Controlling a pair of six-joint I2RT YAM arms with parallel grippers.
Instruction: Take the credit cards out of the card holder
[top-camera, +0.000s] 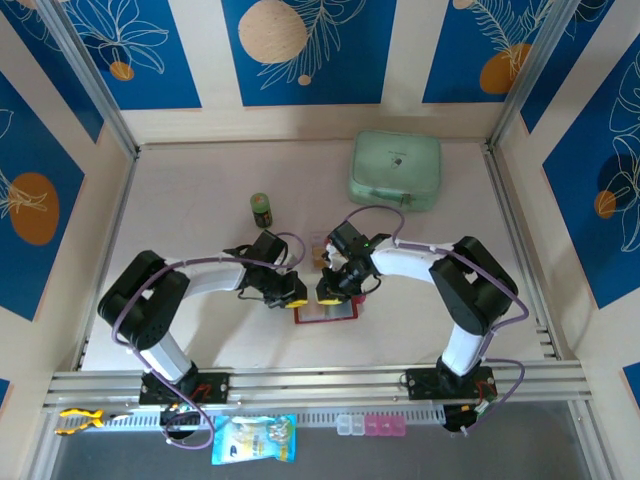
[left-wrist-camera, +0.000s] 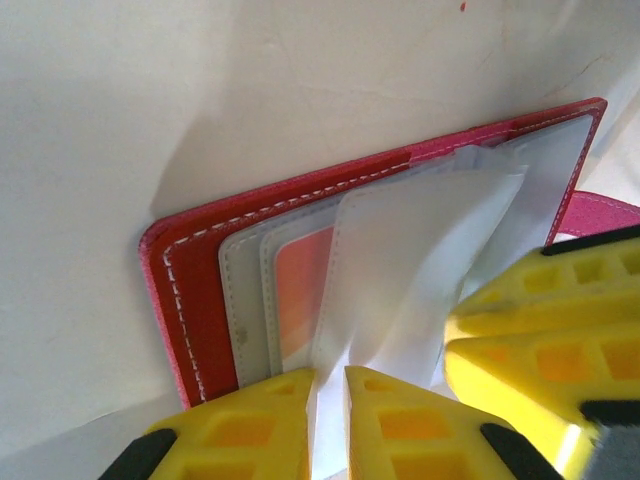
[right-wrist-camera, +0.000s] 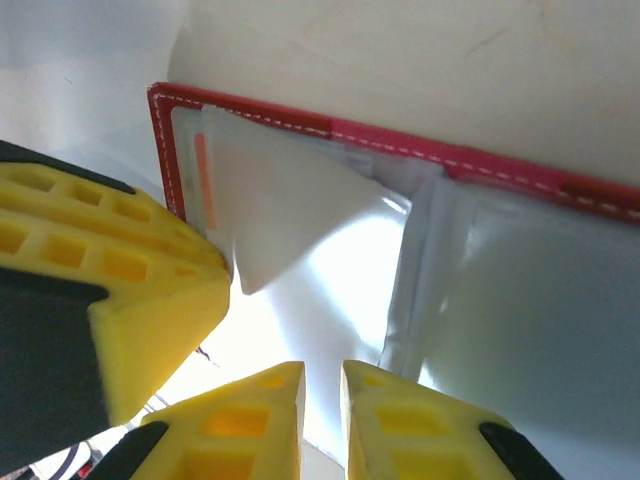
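Observation:
The red card holder (top-camera: 326, 312) lies open on the table between both grippers, its clear sleeves fanned up. In the left wrist view its red stitched cover (left-wrist-camera: 190, 300) frames the sleeves, and a tan-orange credit card (left-wrist-camera: 305, 285) sits inside one. My left gripper (left-wrist-camera: 328, 375) is part open around a lifted clear sleeve (left-wrist-camera: 400, 260). The right gripper's yellow fingers (left-wrist-camera: 540, 320) stand just right of it. In the right wrist view the card holder (right-wrist-camera: 400, 150) shows an orange card edge (right-wrist-camera: 203, 180). My right gripper (right-wrist-camera: 322, 370) has a sleeve (right-wrist-camera: 350, 290) running through a narrow gap between its jaws; whether it pinches is unclear.
A mint-green zip case (top-camera: 395, 170) lies at the back right, a small green bottle (top-camera: 261, 208) behind the left gripper (top-camera: 296, 296). The right gripper (top-camera: 328, 292) almost touches the left one. A snack bag (top-camera: 254, 439) and pill box (top-camera: 372, 426) lie below the rail.

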